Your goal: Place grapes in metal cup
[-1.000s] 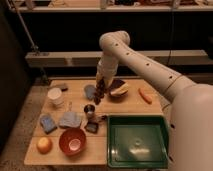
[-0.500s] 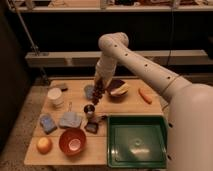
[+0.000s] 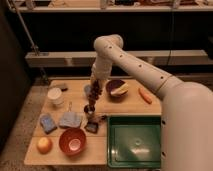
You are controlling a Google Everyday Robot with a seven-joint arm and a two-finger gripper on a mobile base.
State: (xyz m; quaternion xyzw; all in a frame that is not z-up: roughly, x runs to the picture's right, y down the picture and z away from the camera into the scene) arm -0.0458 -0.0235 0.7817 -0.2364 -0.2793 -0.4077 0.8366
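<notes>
Gripper [image 3: 96, 86] clenched on grapes [image 3: 94, 96], hanging w/ bunch dangling just above metal cup [image 3: 89, 110] near worktop [image 3: 127, 105] centre. Blue-grey tumbler [image 3: 88, 89] behind, dark bowl [image 3: 117, 88] to one side, green tray [image 3: 135, 141] at front, white cup [image 3: 56, 96] opposite.

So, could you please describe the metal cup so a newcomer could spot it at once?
On the wooden table, look just left of the green tray's top corner. The metal cup sits directly below the grapes hanging from the shut hand: small, shiny silver, unlike the white cup.
</notes>
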